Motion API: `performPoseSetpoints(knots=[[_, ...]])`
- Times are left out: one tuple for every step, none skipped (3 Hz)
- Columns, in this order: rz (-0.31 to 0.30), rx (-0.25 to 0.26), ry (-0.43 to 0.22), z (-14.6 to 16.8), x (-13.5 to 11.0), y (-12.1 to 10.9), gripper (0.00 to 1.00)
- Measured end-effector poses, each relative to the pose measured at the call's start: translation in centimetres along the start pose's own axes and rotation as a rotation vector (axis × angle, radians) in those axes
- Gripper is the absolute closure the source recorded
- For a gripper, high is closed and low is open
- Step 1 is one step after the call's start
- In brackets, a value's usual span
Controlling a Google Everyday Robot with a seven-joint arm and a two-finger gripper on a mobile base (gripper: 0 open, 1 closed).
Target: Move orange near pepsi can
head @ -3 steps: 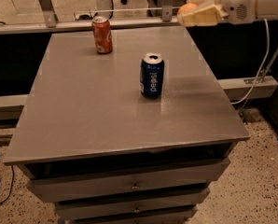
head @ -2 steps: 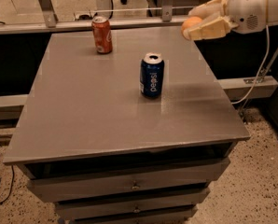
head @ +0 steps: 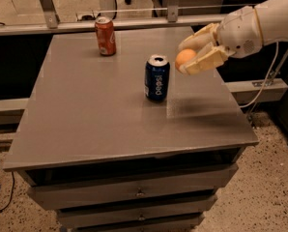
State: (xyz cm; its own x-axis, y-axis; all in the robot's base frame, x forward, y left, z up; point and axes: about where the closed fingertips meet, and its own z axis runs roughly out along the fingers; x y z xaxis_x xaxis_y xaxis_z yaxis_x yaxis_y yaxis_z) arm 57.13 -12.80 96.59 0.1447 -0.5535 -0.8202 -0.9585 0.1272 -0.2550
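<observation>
While our gripper [head: 187, 58] hovers over the table [head: 86, 110] clamped on the orange [head: 184, 60] beside the pepsi can [head: 157, 79], we judge lowering and release come next.

Lighting is dim and warm, falling from overhead. The grey surface [head: 86, 110] carries a faint sheen just right of the pepsi can [head: 157, 79], next to a diffuse dark shadow. That shadow lies beneath the gripper [head: 183, 58], which hangs right of the can, clamped on the orange [head: 186, 60]. The floor behind the can is brighter.
</observation>
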Motion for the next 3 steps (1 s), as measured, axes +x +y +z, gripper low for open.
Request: performPoseSetpoints(knots=[[0.001, -0.016, 0.034, 2.4, 0.5, 1.3, 1.00], [0.038, 0.024, 0.071, 4.4, 1.3, 1.3, 1.00], [0.109, 0.080, 0.115, 5.5, 2.3, 0.8, 1.00]])
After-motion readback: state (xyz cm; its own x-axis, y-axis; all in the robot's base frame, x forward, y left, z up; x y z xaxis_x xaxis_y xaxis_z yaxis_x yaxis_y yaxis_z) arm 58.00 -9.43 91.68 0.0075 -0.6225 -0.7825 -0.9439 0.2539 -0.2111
